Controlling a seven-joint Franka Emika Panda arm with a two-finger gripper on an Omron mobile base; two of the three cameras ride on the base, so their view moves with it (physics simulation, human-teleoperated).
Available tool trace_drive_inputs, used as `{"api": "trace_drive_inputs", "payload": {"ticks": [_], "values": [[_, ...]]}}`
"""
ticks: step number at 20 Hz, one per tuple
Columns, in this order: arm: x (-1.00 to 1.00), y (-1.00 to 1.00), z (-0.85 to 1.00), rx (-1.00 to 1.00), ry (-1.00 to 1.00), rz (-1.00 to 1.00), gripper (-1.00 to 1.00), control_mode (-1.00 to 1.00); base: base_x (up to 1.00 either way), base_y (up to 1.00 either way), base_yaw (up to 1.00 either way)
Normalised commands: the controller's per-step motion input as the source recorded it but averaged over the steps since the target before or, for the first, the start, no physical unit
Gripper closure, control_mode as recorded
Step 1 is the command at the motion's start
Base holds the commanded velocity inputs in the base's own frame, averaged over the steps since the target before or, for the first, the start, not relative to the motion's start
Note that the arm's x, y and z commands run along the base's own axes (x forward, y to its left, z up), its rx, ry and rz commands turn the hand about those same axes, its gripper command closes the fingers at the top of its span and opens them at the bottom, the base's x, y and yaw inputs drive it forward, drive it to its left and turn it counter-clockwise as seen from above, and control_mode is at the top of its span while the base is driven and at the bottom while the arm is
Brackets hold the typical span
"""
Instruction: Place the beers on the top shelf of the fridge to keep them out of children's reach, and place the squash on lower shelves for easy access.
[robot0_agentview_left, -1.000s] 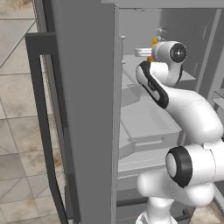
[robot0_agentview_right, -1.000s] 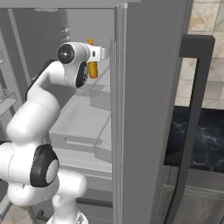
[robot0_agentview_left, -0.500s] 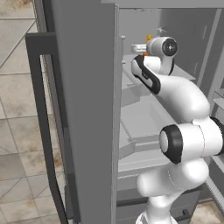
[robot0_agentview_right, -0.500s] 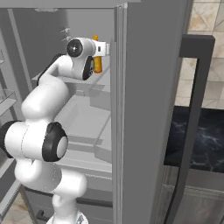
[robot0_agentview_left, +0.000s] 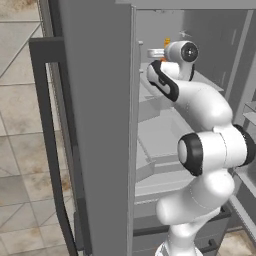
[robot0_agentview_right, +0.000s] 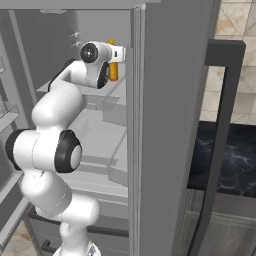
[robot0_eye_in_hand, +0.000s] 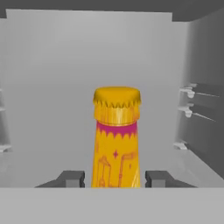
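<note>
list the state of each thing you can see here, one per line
fridge: doors open, arm reaching inside
amber bottle: upright, capped, between the gripper's fingers, in front of the fridge's back wall
gripper: open around the amber bottle, up near the top shelf
top shelf: bare where it shows; whether the bottle's base touches it is hidden

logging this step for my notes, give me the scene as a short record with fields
place: inside the open fridge, arm reaching to the upper part
item: amber-yellow beer bottle with orange label and crimped cap, upright
pincer: pincer with a finger on each side of the bottle's neck, open around it
bottle position: above the top shelf; contact with the shelf cannot be told
bottle in base view: part of the bottle shows beside the hand
interior: pale grey walls, side rail pegs on the wall
</note>
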Motion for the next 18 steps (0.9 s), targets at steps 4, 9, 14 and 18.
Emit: {"api": "trace_drive_inputs", "payload": {"ticks": [4,9,14,18], "values": [[0.25,0.0,-0.36,0.0,-0.1,0.0,1.0,-1.0,0.0,0.0,0.0],[0.23,0.0,-0.33,0.0,-0.09,0.0,-1.0,-1.0,0.0,0.0,0.0],[0.13,0.0,-0.21,0.0,-0.04,0.0,-1.0,-1.0,0.0,0.0,0.0],[0.02,0.0,-0.11,0.0,0.0,0.0,-1.0,-1.0,0.0,0.0,0.0]]}}
